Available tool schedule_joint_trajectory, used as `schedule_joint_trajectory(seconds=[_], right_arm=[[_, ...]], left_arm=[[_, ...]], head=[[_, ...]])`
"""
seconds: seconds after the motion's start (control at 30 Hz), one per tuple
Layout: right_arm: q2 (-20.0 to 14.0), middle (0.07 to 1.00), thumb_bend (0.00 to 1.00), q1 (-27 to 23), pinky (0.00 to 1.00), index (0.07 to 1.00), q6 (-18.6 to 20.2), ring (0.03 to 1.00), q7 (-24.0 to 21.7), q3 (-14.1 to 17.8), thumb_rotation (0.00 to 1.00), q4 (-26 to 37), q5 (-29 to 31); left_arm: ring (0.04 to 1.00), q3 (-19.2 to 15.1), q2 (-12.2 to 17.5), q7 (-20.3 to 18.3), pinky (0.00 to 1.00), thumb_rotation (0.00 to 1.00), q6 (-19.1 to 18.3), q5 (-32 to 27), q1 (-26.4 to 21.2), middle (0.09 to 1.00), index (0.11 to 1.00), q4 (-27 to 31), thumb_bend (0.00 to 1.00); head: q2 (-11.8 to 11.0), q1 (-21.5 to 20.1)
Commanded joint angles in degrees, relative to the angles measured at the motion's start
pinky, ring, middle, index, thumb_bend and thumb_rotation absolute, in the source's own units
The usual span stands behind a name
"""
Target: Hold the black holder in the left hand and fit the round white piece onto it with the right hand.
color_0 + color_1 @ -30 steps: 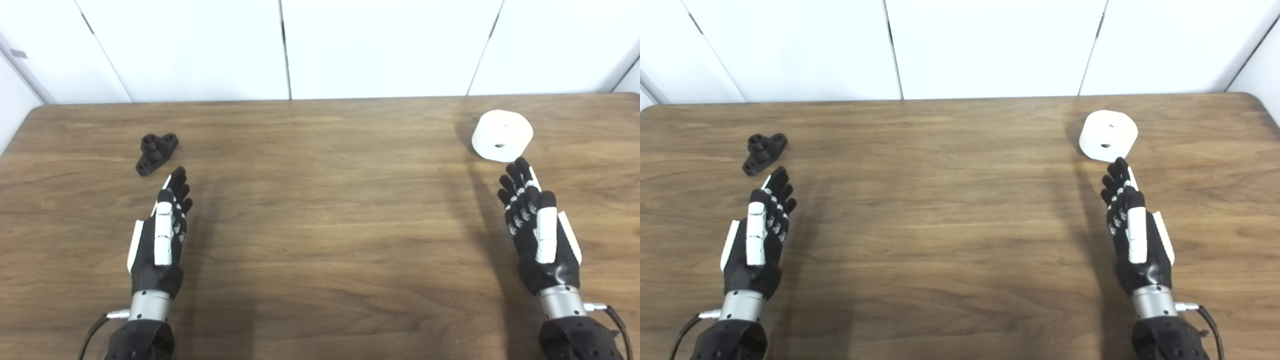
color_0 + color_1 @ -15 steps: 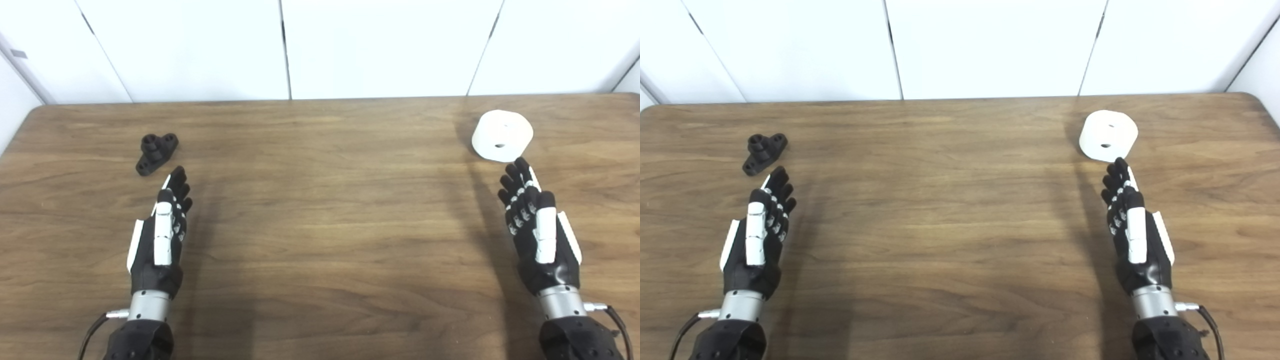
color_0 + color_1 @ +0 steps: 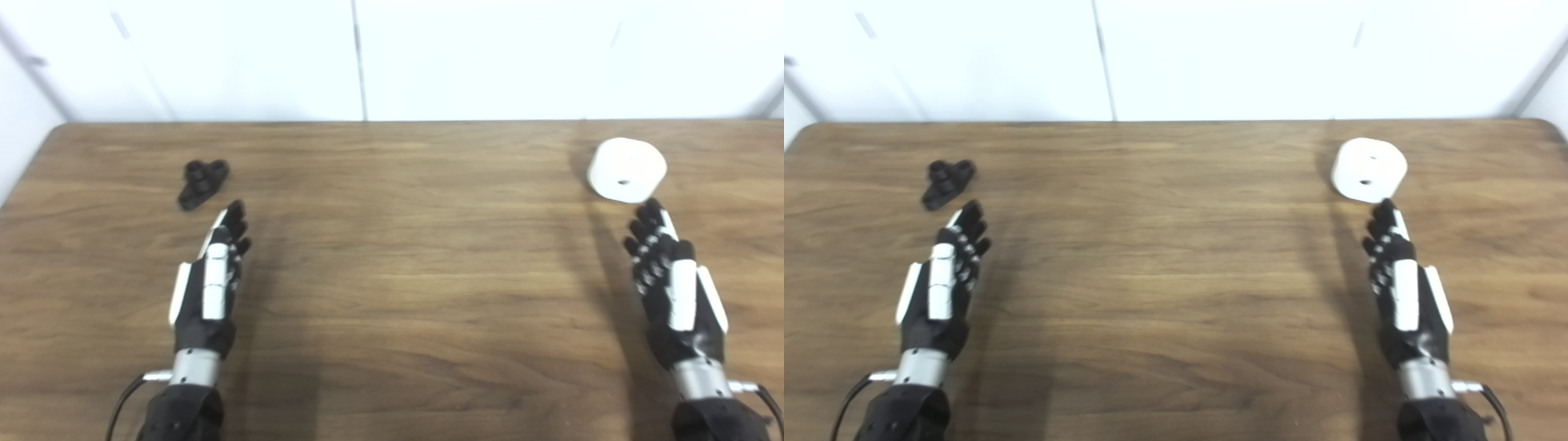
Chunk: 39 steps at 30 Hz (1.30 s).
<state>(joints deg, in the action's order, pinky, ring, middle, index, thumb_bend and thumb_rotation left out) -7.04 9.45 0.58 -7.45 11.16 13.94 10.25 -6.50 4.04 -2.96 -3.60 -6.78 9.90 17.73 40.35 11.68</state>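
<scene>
Both the left hand (image 3: 208,282) and right hand (image 3: 670,282) hover empty with fingers spread, near the black holder (image 3: 202,182) and round white piece (image 3: 626,169) on the desk (image 3: 416,257).

The scene is viewed from two head cameras set side by side, both aimed forward and steeply down at the wooden table (image 3: 392,294) from above its near edge, with the white wall panels (image 3: 478,55) seen across the top. Nearly the whole scene is shared by the two views: the table's left rear corner is taken in by the left eye view, while the right rear corner is shown by the right eye view. Both arms are seen entering from the bottom edge, and both pictures are slightly blurred.
</scene>
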Motion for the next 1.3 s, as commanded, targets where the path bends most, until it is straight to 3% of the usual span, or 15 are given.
schedule_joint_trajectory(seconds=[0.0,0.2,0.33,0.4,0.53,0.93,1.2,1.27], right_arm=[[-2.33,0.996,0.60,1.13,1.00,1.000,-3.16,1.000,-1.24,0.35,1.00,0.35,0.84],[-3.52,0.997,0.62,1.30,1.00,1.000,-5.31,1.000,-2.01,0.90,1.00,-3.13,2.02],[-4.10,1.000,0.67,1.23,1.00,1.000,-7.14,1.000,-2.49,0.63,1.00,-4.81,2.31],[-4.30,1.000,0.73,1.16,1.00,1.000,-7.93,1.000,-2.49,0.53,1.00,-5.50,2.04],[-4.36,1.000,0.64,1.23,1.00,1.000,-9.02,1.000,-2.96,0.49,1.00,-6.40,3.11],[-4.57,0.997,0.62,1.08,1.00,1.000,-10.79,1.000,-3.18,0.14,1.00,-7.98,2.90],[-4.64,0.994,0.61,1.25,1.00,1.000,-12.29,1.000,-3.66,-0.29,1.00,-8.65,2.90],[-4.50,0.991,0.60,1.46,1.00,1.000,-11.82,1.000,-3.20,-0.40,1.00,-8.08,2.54]], left_arm=[[1.000,0.81,-0.87,0.40,0.98,0.96,2.71,1.14,0.70,0.997,0.950,0.39,0.56],[1.000,2.19,-2.32,2.10,1.00,0.96,4.94,3.47,1.00,1.000,0.942,-2.32,0.57],[0.997,2.75,-2.84,2.87,1.00,0.94,8.28,4.32,0.92,0.993,0.930,-5.05,0.50],[0.999,3.27,-3.04,2.74,1.00,0.98,9.11,4.48,1.25,0.998,0.937,-5.63,0.47],[1.000,3.89,-3.16,2.28,1.00,1.00,10.77,3.72,1.45,1.000,0.947,-6.95,0.42],[1.000,4.36,-2.68,2.16,1.00,0.99,12.27,4.64,1.45,1.000,0.962,-8.28,0.44],[1.000,4.49,-1.69,2.86,1.00,0.86,12.06,8.36,1.90,1.000,0.961,-7.56,0.49],[1.000,4.35,-1.44,3.43,1.00,0.75,11.75,10.40,2.20,1.000,0.958,-6.44,0.49]], head=[[-0.50,0.60],[-5.51,4.76],[-8.21,6.10],[-9.34,6.48],[-11.01,6.60],[-11.45,5.18],[-11.65,4.07],[-11.56,3.77]])
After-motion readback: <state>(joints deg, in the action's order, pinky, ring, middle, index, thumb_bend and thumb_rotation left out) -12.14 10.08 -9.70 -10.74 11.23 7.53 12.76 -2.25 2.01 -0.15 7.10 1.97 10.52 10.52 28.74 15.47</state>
